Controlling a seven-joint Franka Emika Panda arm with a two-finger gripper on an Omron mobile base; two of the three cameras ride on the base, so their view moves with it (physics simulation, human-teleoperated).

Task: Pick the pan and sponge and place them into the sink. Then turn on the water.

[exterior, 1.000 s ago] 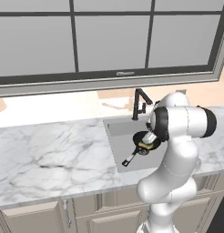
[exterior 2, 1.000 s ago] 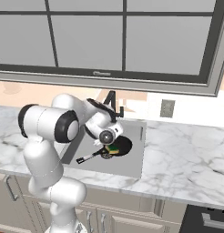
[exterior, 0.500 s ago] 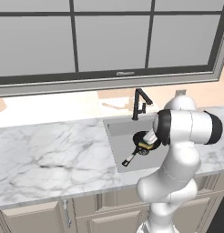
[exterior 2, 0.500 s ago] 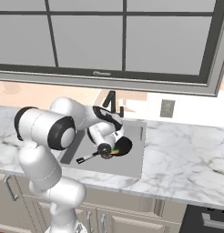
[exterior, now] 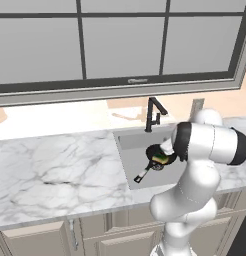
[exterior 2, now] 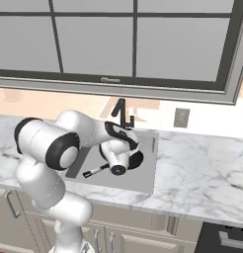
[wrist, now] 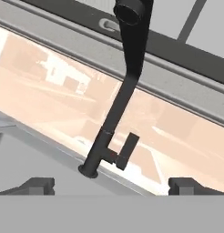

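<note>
The black pan [exterior: 156, 153] lies in the grey sink [exterior: 129, 145], its long handle [exterior: 141, 175] pointing to the front left. The green and yellow sponge [exterior: 163, 159] rests in the pan. In the right base view my hand hangs over the pan [exterior 2: 137, 161] and sink [exterior 2: 143, 174]. My gripper [wrist: 113, 185] is open, both fingertips [wrist: 40, 184] far apart with nothing between them. It faces the black faucet [wrist: 114, 113], whose side lever [wrist: 127, 149] sits just ahead. No water is in view at the spout [wrist: 132, 11].
White marble counter [exterior: 50, 170] runs left of the sink and on to the right [exterior 2: 202, 173]. The faucet [exterior: 154, 114] stands at the sink's back rim under a wide window [exterior: 120, 40]. A wall outlet [exterior 2: 181, 117] is behind the counter.
My arm has drawn back and lower over the sink, taking the hand farther from the faucet. The pan and sponge have stayed in the sink. The gripper has stayed open.
</note>
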